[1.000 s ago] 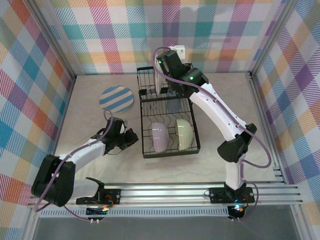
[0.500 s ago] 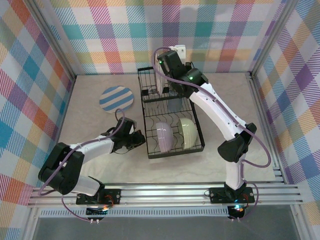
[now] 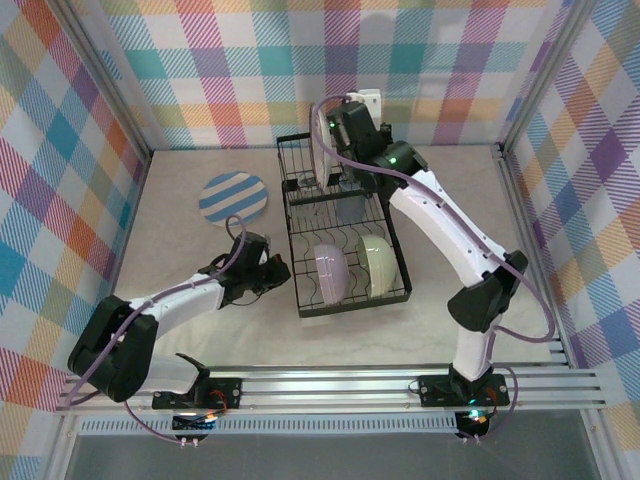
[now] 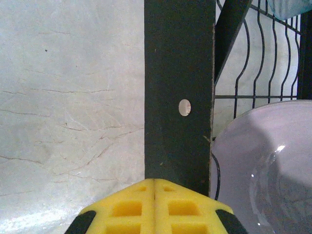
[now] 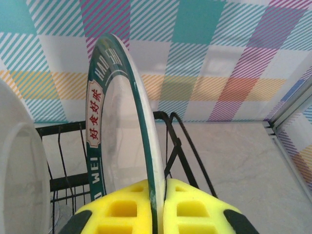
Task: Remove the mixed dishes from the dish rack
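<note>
Where my right gripper (image 5: 157,204) is: at the far end of the dish rack (image 3: 298,270), over its raised section.
Right grip: yellow pads clamped on the rim of the green-rimmed plate (image 5: 122,136), one pad against each face.
Green-rimmed plate: upright on edge, white in the middle, with a white label of red characters on the green band; its lower part sits among the rack's far wires.
White dish (image 5: 19,180): just beside that plate on its left, also on edge, in the rack's far end.
Left gripper (image 4: 154,192): at the rack's left side, toward its near end; pads pressed together with nothing between them.
Left tips: right up at the rack's flat black side bar (image 4: 178,73); I cannot tell whether they push on it.
Lavender bowl (image 3: 330,272): on edge in the rack's near section, left slot, just inside the side bar.
Pale green bowl (image 3: 378,265): same section, right of the lavender bowl.
Striped plate (image 3: 234,197): flat on the table (image 3: 450,250), left of the rack's far end and apart from it.
</note>
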{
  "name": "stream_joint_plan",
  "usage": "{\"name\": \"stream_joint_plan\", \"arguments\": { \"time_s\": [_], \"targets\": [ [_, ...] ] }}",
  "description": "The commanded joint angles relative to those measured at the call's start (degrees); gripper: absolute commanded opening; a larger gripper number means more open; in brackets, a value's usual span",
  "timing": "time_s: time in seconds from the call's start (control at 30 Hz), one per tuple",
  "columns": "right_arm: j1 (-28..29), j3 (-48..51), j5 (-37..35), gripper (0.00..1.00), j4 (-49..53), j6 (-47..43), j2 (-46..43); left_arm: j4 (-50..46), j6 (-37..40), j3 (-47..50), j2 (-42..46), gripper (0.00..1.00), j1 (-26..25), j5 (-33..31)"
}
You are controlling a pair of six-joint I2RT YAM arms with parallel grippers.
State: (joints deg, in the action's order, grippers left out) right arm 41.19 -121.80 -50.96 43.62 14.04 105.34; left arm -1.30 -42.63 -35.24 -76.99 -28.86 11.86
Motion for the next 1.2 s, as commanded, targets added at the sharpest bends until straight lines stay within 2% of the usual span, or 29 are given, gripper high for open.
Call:
{"name": "stream_joint_plan", "arguments": {
  "time_s": [0.0,0.33,0.53,0.63,0.7,0.77,0.8,0.93,1.0,1.03,1.17],
  "targets": [
    [-0.41,0.20,-0.81,0.00,-2.92,-3.05,-3.56,-1.68,0.15,0.00,1.25,0.00,-0.76,-1.65],
    [-2.56,4.59,-0.90,0.00,-4.98,-4.02,-8.76,-8.15,2.16,-2.00,6.99,0.00,-0.75,-3.80],
    [-3.79,8.52,-0.25,0.00,-5.38,-3.79,-13.79,-14.08,4.81,-5.27,10.40,0.09,-0.07,-5.03],
    [-4.25,11.07,0.74,0.00,-5.37,-3.25,-17.25,-20.55,6.77,-7.42,13.92,0.12,0.04,-7.46],
    [-4.36,13.42,1.80,0.00,-5.38,-2.39,-20.15,-24.37,8.41,-8.76,18.22,0.18,0.03,-9.84],
    [-4.54,15.54,2.38,0.00,-5.23,-1.64,-22.97,-27.85,10.59,-10.25,21.88,0.30,0.12,-11.46],
    [-4.62,16.60,2.87,0.00,-5.13,-1.20,-24.53,-29.47,11.93,-11.00,23.58,0.38,0.21,-11.83],
    [-4.89,19.44,6.04,0.00,-2.47,1.05,-29.75,-33.77,17.06,-13.65,28.56,0.83,0.39,-10.44],
    [-4.93,20.83,7.51,0.00,-0.69,2.58,-32.42,-34.73,18.38,-14.18,30.52,0.96,0.47,-9.40],
    [-4.93,21.82,8.73,0.00,-0.22,3.37,-33.71,-34.76,18.69,-14.25,31.68,1.00,0.47,-8.70],
    [-4.93,27.27,12.99,0.00,2.07,7.25,-39.73,-33.21,19.51,-13.56,35.42,1.00,0.58,-3.29]
  ]
}}
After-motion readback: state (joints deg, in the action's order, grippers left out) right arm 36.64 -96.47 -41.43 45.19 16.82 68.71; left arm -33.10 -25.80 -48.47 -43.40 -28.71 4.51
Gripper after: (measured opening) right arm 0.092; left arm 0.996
